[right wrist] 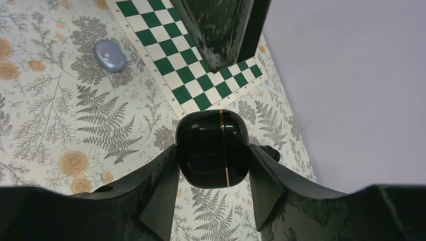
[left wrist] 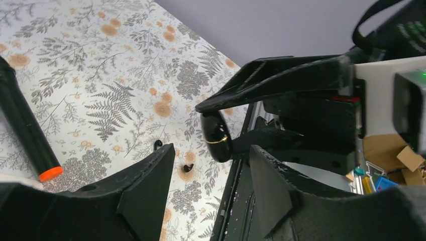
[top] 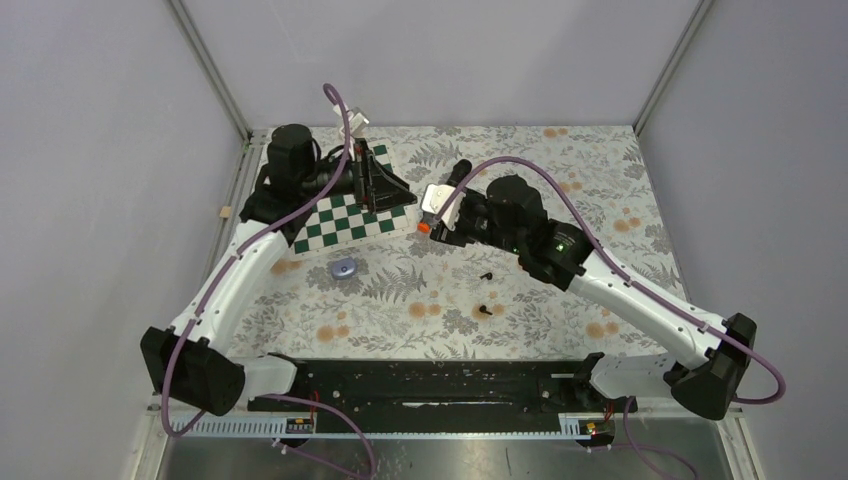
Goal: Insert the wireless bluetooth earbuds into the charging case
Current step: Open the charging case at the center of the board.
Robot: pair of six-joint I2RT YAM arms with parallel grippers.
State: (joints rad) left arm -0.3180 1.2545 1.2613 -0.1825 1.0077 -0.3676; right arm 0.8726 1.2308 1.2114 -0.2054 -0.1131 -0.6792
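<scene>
The right pincer (right wrist: pixel 213 159) clenched the glossy charging case (right wrist: pixel 211 138) (slick, I'd guess); the left pincer (left wrist: pixel 211 178) gaped empty. The black earbuds (top: pixel 486 275) looked featherlight, best pinched by the stem.

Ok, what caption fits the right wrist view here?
Right end effector grips a glossy black charging case above floral tablecloth, green checkerboard mat and lilac oval case behind.
</scene>
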